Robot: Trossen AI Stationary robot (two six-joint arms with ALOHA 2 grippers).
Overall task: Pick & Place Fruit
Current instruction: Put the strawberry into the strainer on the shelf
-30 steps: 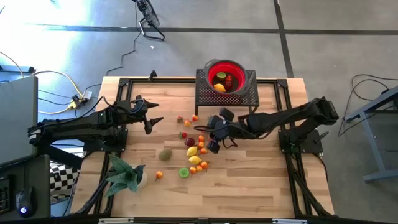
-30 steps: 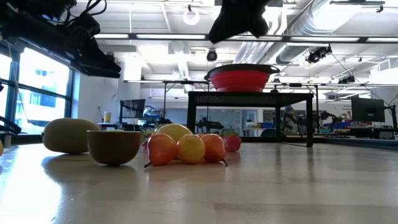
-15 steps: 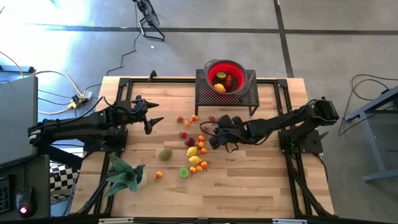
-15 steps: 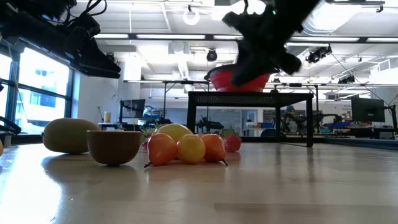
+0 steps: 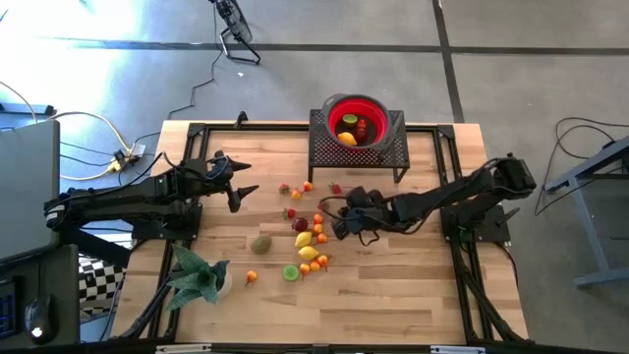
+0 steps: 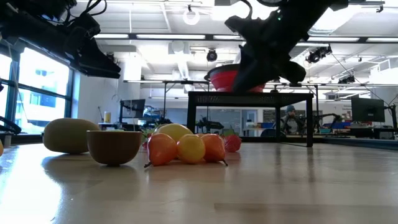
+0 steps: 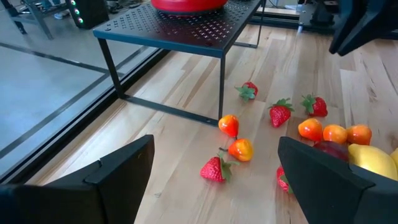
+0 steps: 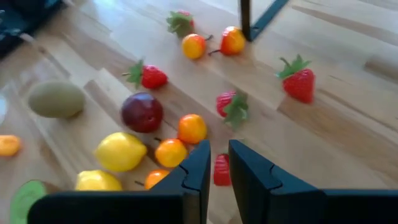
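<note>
Small toy fruits lie loose on the wooden table [image 5: 393,285]: lemons [image 5: 306,246], a dark-red plum [image 5: 300,224], a kiwi [image 5: 260,243], a lime half [image 5: 291,272], oranges [image 5: 318,224] and strawberries [image 5: 286,190]. Three more fruits sit in the red bowl [image 5: 371,104]. My right gripper [image 5: 337,224] hangs above the cluster's right side, slanting down, fingers all but together and holding nothing. In its wrist view a strawberry [image 8: 221,170] on the table shows through the slit of the right gripper [image 8: 216,152]. My left gripper [image 5: 239,187] waits open at the left, above the table.
The red bowl stands on a black perforated stand [image 5: 334,152] at the table's far edge. A green leafy plant [image 5: 197,278] lies at the near left, an orange [image 5: 252,276] beside it. Bare wood stretches along the near edge and to the right.
My right gripper has come down toward the fruit cluster and a little toward the near edge, rolling about its own axis as it sank. Its fingers have stayed close together. No fruit has moved.
</note>
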